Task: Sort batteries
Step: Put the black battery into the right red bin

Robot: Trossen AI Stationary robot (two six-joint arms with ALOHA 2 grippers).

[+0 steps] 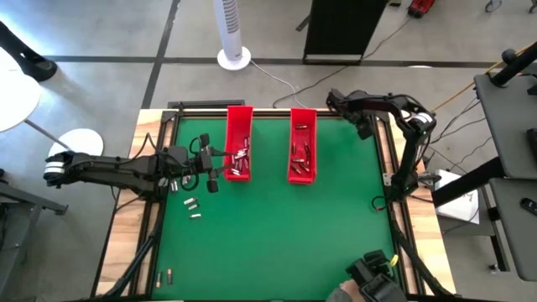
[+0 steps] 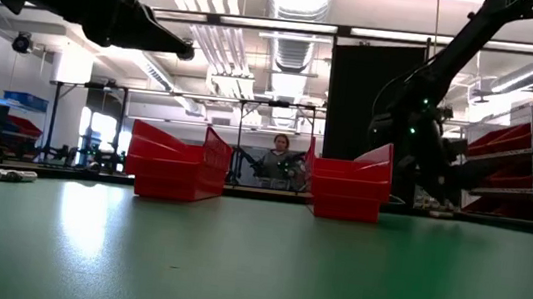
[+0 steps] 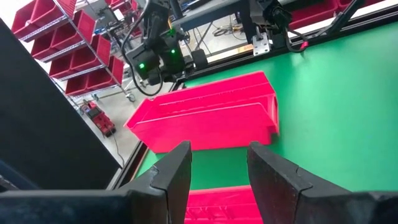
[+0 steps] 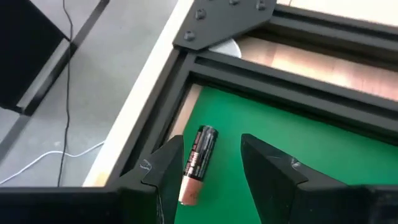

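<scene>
Green table mat [image 1: 277, 226] carries two long red plastic trays [image 1: 239, 143], both holding small batteries [image 1: 241, 164]. Left gripper [image 1: 220, 161] hovers fingers-apart, empty, over the left tray; right gripper [image 4: 208, 180] straddles one black-and-copper battery [image 4: 198, 163], its lettering unreadable.

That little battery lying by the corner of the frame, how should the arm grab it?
Grip the battery across its round middle, coming straight down from above. It lies flat on the green mat, so only its curved sides are free; the right gripper has open jaws either side.
</scene>
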